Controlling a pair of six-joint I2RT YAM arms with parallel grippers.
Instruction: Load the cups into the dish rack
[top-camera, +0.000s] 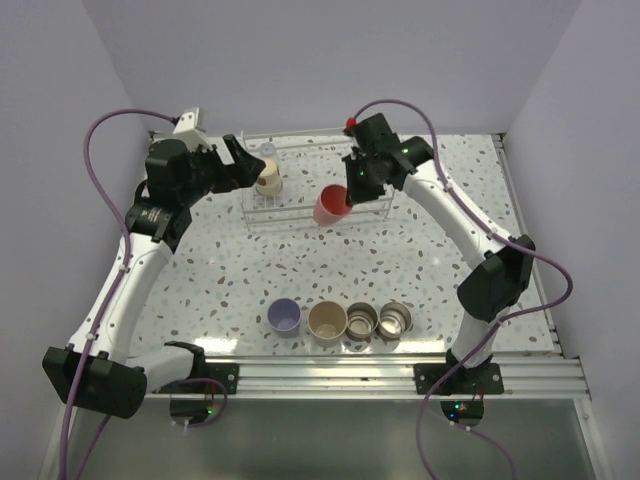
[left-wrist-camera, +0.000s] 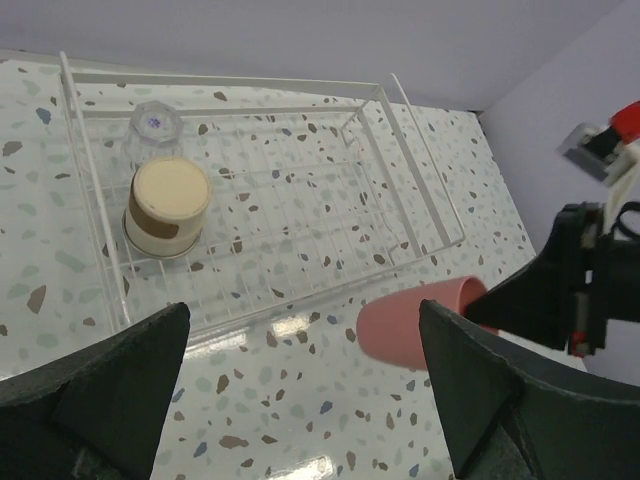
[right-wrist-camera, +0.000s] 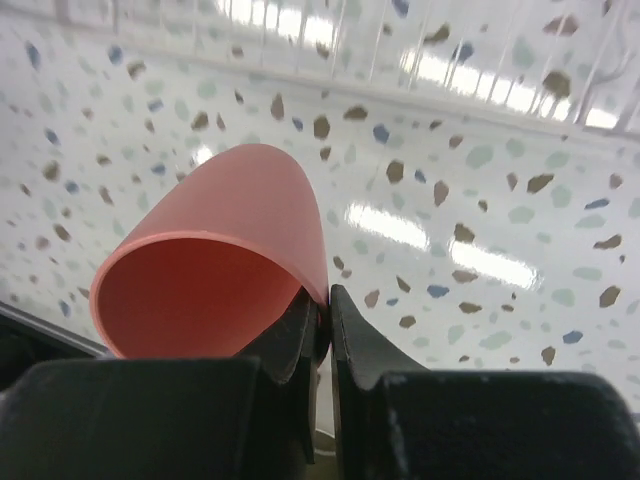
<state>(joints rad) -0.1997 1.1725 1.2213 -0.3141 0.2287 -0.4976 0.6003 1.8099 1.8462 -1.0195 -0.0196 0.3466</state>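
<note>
The clear wire dish rack (top-camera: 300, 223) stands at the back middle of the table. In its left end a steel cup with a tan base (top-camera: 268, 178) sits upside down, with the tiny clear cup (top-camera: 267, 150) behind it. My right gripper (top-camera: 352, 190) is shut on the rim of the coral-red cup (top-camera: 331, 206) and holds it tilted above the rack's near wall. One finger is inside the cup (right-wrist-camera: 230, 260), one outside. My left gripper (top-camera: 240, 160) is open and empty beside the rack's left end. The left wrist view shows the rack (left-wrist-camera: 420, 170) and the coral cup (left-wrist-camera: 415, 320).
A row of cups stands near the table's front edge: lavender (top-camera: 285, 315), beige (top-camera: 327, 321) and two steel ones (top-camera: 361, 321) (top-camera: 395, 320). The middle and right of the rack hold no cups. Purple walls enclose the table.
</note>
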